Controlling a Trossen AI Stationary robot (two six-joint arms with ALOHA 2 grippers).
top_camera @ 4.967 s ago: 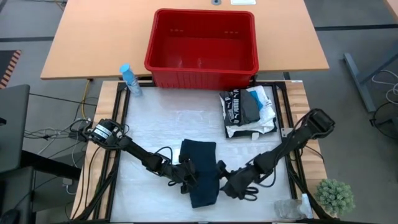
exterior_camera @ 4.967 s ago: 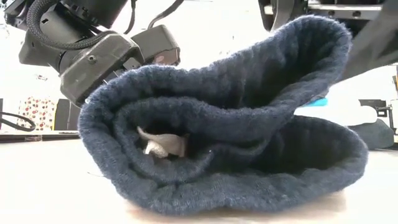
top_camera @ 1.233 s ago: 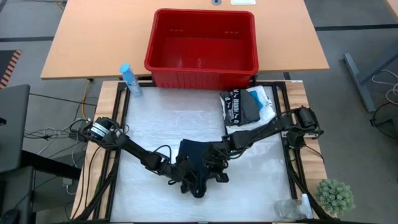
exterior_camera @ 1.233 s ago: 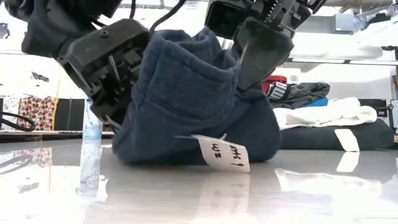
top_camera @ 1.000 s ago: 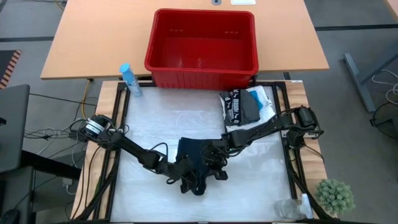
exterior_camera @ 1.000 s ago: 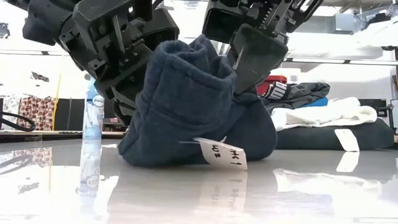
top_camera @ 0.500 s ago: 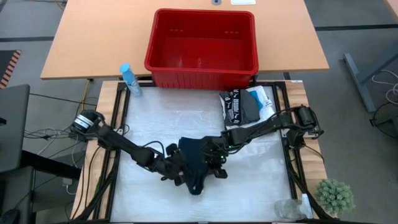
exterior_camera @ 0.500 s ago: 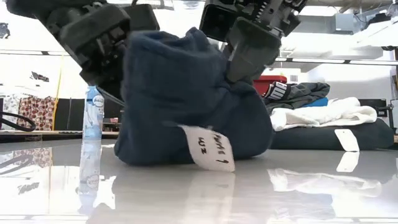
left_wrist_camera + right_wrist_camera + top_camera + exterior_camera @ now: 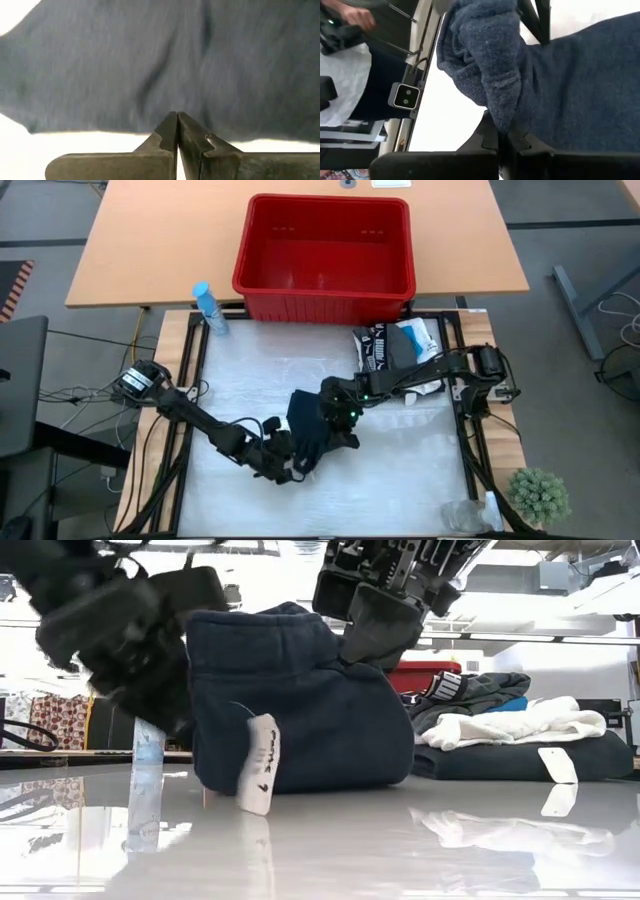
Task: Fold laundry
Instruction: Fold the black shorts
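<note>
Laundry is mostly folded: a neat pile (image 9: 400,358) sits by the red basket (image 9: 325,255). Right hand pinches the dark blue garment (image 9: 300,710) mid-tabletop (half folded).

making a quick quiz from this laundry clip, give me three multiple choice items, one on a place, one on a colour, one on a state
1. Where is the stack of folded clothes?
A. inside the basket
B. on the table in front of the basket's right corner
C. on the floor

2. What colour is the basket?
A. blue
B. green
C. red

3. How is the right gripper?
A. shut on the dark blue garment
B. wide open above the table
C. holding the spray bottle

Key: 1 B, the high view shows it there; 2 C, plainly red; 3 A, its wrist view shows fabric pinched between closed fingers.
</note>
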